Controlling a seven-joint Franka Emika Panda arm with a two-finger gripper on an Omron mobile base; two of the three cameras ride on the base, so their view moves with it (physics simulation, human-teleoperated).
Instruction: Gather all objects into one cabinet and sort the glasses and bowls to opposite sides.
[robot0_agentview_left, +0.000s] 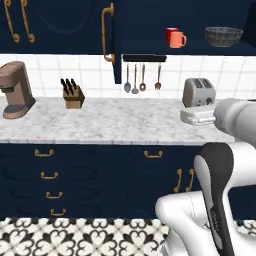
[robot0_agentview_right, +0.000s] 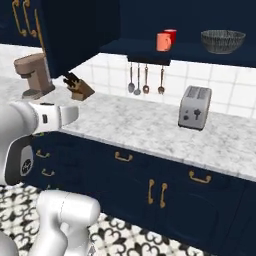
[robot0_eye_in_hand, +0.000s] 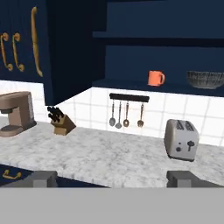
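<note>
Hand view: fingers (robot0_eye_in_hand: 112, 178) spread wide apart, holding nothing, poised above worktop (robot0_eye_in_hand: 109, 155), facing utensil rack.

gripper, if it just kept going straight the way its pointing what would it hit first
Judging from the hand view, the open gripper points across the marble counter toward the tiled wall near the utensil rack. Nothing stands in that line before the rack and wall, though depth is hard to judge. The toaster sits off to the right.

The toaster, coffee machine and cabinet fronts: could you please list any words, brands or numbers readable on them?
None can be read.
toaster: dark knobs on the side, no lettering.
coffee machine: plain brown.
cabinet: plain navy door.
robot arm: faint marks, too blurred to read.
</note>
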